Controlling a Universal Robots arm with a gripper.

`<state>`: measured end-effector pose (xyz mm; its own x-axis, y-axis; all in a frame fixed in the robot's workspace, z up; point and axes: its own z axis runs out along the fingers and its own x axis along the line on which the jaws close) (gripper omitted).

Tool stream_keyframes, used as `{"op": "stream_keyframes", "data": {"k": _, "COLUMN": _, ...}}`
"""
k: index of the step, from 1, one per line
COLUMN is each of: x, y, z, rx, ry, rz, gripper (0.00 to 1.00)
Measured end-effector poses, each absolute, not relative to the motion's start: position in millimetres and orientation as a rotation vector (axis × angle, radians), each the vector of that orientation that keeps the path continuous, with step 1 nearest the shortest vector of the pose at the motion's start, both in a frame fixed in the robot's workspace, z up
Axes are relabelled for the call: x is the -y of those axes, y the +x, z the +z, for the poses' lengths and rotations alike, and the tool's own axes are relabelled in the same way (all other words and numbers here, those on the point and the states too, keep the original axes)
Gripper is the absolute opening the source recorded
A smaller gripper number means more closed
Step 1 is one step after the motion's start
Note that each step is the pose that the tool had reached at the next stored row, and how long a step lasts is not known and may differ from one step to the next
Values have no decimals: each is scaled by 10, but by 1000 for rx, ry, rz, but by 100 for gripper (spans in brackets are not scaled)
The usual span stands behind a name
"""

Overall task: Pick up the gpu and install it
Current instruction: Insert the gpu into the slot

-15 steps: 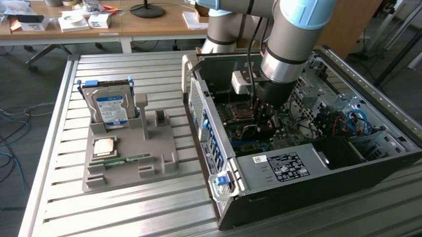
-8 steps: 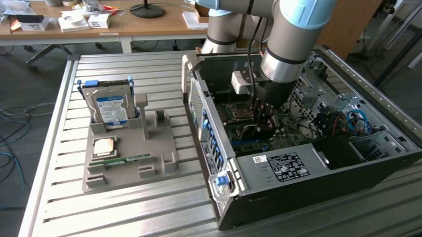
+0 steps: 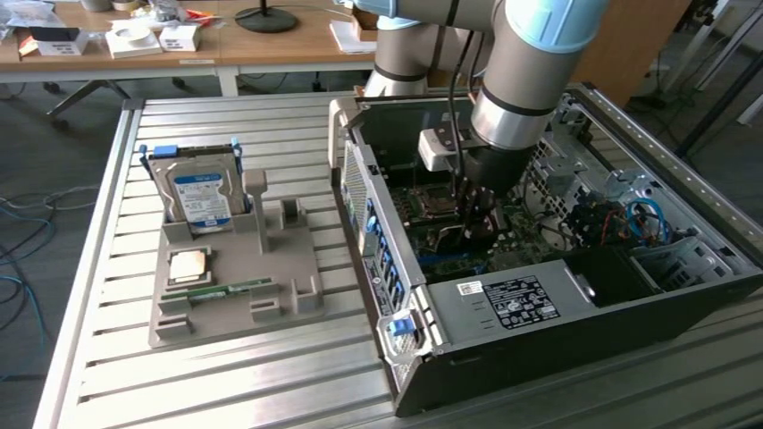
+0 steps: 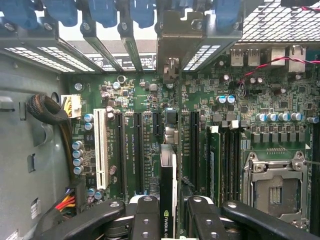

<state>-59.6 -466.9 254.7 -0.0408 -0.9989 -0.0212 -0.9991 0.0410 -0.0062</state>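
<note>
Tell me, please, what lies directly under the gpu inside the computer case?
The pincer holds the gpu edge-on above the green motherboard, among its long black expansion slots. The card covers whatever is straight beneath it.

In the exterior view, the gripper [image 3: 477,234] sits deep inside the case [image 3: 573,295], so its fingertips and the gpu are hidden. The arm [image 3: 524,71] is cut off at the top edge. In the wrist view, the gpu [image 4: 167,200] shows edge-on only, with its lower end cut off at the bottom edge between the fingers [image 4: 145,220].
</note>
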Motion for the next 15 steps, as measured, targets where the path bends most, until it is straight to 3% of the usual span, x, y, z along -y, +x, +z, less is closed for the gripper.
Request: {"op": "stream_keyframes", "data": {"k": 15, "x": 4654, "y": -597, "z": 2541, "rx": -2240, "ry": -2173, "rz": 18, "gripper": 26}}
